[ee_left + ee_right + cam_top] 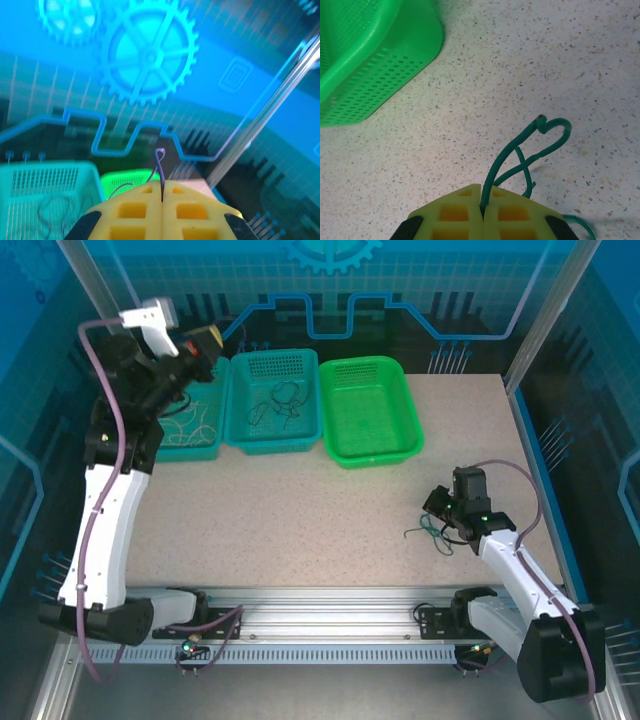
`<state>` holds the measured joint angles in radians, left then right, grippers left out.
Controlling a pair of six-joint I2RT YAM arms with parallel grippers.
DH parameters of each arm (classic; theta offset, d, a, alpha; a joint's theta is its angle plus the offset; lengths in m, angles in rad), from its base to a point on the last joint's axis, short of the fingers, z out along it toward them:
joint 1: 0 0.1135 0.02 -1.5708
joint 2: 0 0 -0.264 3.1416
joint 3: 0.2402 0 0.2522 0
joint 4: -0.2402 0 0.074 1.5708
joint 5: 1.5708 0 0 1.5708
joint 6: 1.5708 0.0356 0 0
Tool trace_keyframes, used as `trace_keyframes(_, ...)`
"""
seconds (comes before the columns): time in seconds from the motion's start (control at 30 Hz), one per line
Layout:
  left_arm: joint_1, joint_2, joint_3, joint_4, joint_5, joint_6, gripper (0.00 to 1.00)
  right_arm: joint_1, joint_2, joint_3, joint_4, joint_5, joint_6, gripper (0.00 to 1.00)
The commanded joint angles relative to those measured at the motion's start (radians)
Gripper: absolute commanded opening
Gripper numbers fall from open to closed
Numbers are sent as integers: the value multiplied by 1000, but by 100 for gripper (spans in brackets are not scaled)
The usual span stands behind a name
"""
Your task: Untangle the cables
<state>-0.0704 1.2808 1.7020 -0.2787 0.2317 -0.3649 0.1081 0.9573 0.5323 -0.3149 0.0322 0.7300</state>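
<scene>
a: where is the left gripper (162,186)?

b: lifted high over the back left corner of the table (300,510), above the baskets. its yellow fingers are pressed together on a thin purple cable (160,159), which stands up from between the tips and curls into a small hook.

a: and the right gripper (482,194)?

b: low over the table near the right edge, well apart from the baskets. its fingers are clamped on a green cable (559,120). the strand comes up out of the tips, bends into a loop and crosses itself just above the speckled surface. from the top camera, a few thin strand ends lie on the table just left of that gripper.

a: any other cables?

b: yes. the middle teal basket (232,410) holds a loose clump of dark cables (275,405). the left teal basket (195,452) holds curly white cables (192,425), partly hidden by the left arm.

a: and the green basket (400,453)?

b: it sits beside the middle teal one, at the right end of the row along the back of the table. i cannot make out any strand in it.
</scene>
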Motion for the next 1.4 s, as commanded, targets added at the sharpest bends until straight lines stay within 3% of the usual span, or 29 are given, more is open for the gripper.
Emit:
trace_keyframes(0.0, 23, 96, 143, 80, -6, 19, 0, -11, -27, 30, -39, -26, -3, 0)
trace_keyframes(0.17, 29, 302, 351, 51, -34, 28, 0, -12, -52, 55, -69, -45, -16, 0)
trace_keyframes(0.27, 30, 402, 381, 51, -44, 17, 0, -11, -84, 71, -88, -54, -24, 0)
trace_keyframes(0.43, 30, 510, 303, 103, -43, 22, 0, -12, -140, 95, -134, -49, -49, 0)
trace_keyframes(0.57, 30, 560, 136, 151, -34, -22, 0, -12, -171, 90, -150, -42, -51, 0)
trace_keyframes(0.6, 28, 565, 94, 169, -34, -31, 3, -11, -174, 89, -150, -44, -49, 0)
trace_keyframes(0.67, 29, 568, 2, 191, -43, -53, 31, -11, -176, 93, -151, -59, -45, 0)
trace_keyframes(0.73, 29, 548, -66, 202, -54, -79, 53, -11, -175, 106, -154, -78, -52, 0)
trace_keyframes(0.87, 19, 450, -201, 279, -49, -118, 77, -12, -172, 141, -131, -138, -74, 0)
trace_keyframes(1.03, -47, 286, -281, 278, -12, -80, 81, -9, -158, 210, -97, -267, -114, 0)
trace_keyframes(1.23, -220, 63, -456, 354, 34, 7, 84, 8, -135, 310, -80, -430, -144, 0)
trace_keyframes(1.37, -330, -19, -577, 400, 84, 57, 84, 43, -130, 355, -52, -421, -115, 0)
